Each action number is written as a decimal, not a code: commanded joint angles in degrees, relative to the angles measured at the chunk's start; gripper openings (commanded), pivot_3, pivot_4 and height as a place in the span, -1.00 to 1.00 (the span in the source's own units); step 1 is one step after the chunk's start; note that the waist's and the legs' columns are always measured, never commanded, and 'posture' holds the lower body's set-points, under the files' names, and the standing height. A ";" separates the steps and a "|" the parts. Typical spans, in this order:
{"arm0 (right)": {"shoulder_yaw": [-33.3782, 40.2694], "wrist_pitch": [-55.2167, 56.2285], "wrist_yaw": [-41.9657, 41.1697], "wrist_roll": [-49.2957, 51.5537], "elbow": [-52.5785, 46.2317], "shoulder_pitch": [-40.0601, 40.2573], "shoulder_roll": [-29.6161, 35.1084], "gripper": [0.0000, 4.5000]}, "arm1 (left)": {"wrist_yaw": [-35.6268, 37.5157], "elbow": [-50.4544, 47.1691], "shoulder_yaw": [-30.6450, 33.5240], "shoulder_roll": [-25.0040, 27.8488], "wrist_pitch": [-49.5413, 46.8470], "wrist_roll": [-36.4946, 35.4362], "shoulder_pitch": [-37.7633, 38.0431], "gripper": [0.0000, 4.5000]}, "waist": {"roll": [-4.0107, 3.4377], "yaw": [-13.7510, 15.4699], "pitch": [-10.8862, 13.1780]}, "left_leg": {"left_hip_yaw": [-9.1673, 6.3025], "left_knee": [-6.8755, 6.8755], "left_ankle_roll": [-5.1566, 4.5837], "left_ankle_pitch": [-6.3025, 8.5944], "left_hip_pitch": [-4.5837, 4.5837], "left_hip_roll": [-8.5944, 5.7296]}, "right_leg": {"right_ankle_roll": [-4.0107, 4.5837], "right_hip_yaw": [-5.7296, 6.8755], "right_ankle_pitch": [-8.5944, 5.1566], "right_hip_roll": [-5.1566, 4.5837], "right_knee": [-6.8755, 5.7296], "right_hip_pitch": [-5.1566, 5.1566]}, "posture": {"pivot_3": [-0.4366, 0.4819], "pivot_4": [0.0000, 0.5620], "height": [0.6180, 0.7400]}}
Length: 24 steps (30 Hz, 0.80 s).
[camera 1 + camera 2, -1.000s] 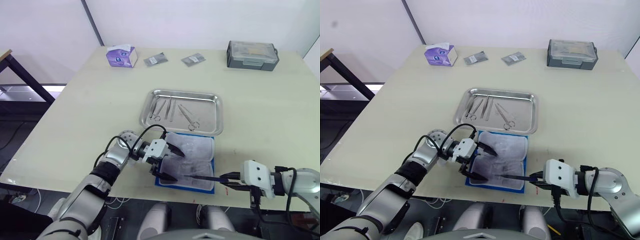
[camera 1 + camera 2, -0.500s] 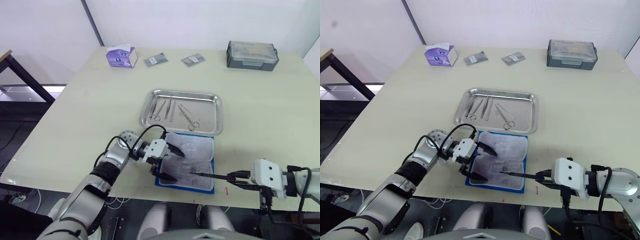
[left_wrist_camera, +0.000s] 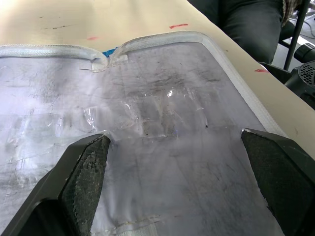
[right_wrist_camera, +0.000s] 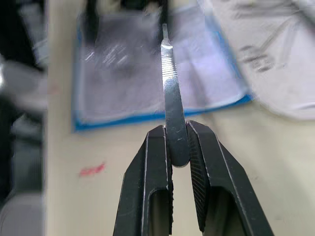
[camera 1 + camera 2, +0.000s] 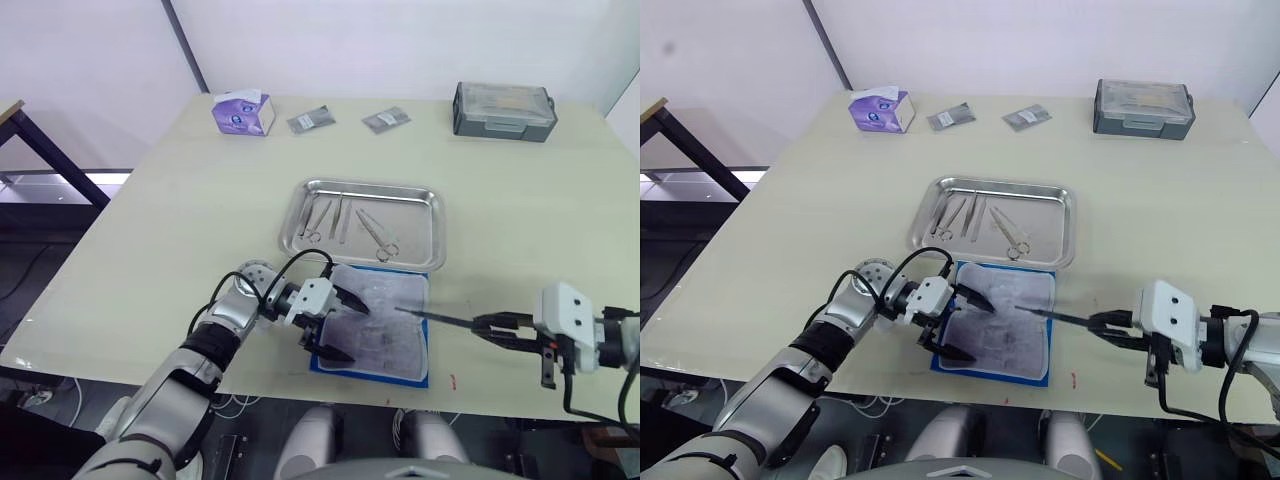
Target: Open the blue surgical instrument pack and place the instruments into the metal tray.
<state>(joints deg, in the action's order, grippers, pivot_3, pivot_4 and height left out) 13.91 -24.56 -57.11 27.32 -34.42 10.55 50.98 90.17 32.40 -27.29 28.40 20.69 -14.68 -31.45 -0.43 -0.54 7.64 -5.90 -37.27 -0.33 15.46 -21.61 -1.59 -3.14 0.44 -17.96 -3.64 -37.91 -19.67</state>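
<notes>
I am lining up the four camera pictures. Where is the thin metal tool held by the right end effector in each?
Left eye view: thin metal tool right of centre, tip over the blue pack.
Right eye view: tool right of centre, tip at the pack's right edge.
Left wrist view: not in it.
Right wrist view: tool centre, rising from the right end effector.
Shared landmark: the blue pack's pale lining.

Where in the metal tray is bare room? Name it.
The metal tray is bare on its right side, between the scissors and the right rim. Its left half is crowded with instruments. The right end effector holds a thin tool.
</notes>
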 commanded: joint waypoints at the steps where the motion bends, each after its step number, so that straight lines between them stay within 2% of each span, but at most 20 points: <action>1: -1.17 -4.39 6.80 1.12 0.04 -3.99 -3.27 -0.98 | 2.33 4.62 -5.18 0.54 -0.42 5.25 3.11 1.00 | 0.00 0.01 0.00 | 0.00 0.00 0.00 0.00 0.00 0.00 | 0.00 0.00 0.00 0.00 0.00 0.00 | -0.05 -0.47 0.91; 5: -3.46 -7.75 12.36 0.59 0.79 -8.28 -6.84 -0.98 | 2.33 4.65 -5.08 0.54 -0.45 5.27 3.07 1.00 | -0.07 0.01 -0.03 | -0.01 0.00 0.00 0.00 0.00 -0.01 | 0.00 0.00 0.00 -0.01 -0.01 -0.01 | -0.05 -0.47 0.91; 11: -13.54 -13.30 25.57 -7.09 6.49 -20.94 -16.61 -0.98 | 2.33 4.43 -4.63 0.75 -0.57 5.29 3.15 1.00 | -0.33 -0.21 -0.17 | 0.02 0.00 -0.05 -0.03 0.07 -0.04 | 0.01 -0.06 0.01 -0.01 -0.09 -0.03 | -0.05 -0.47 0.91; 19: -20.29 -18.68 34.99 -13.45 16.59 -34.36 -26.12 -0.98 | 2.33 3.99 -3.98 0.68 -0.80 5.52 3.67 1.00 | -0.46 -0.40 -0.24 | 0.01 0.02 -0.06 -0.03 0.07 -0.10 | 0.01 -0.16 0.01 0.02 -0.14 -0.06 | -0.05 -0.47 0.91; 24: -22.45 -22.22 37.54 -15.96 22.27 -39.56 -29.68 -0.98 | 2.33 3.83 -3.55 0.51 -0.89 5.67 3.93 1.00 | -0.48 -0.28 -0.25 | 0.01 0.03 -0.06 -0.04 0.07 -0.12 | 0.01 -0.17 0.01 0.03 -0.15 -0.10 | -0.05 -0.47 0.91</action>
<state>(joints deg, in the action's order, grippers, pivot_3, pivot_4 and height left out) -8.48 -45.82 -20.58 12.18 -12.31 -27.45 21.68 90.28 32.41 -26.97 28.47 20.81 -14.83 -31.16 -0.91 -0.82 7.39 -5.88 -37.24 -0.40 15.42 -21.54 -1.71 -3.13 0.26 -17.94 -3.61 -38.06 -19.77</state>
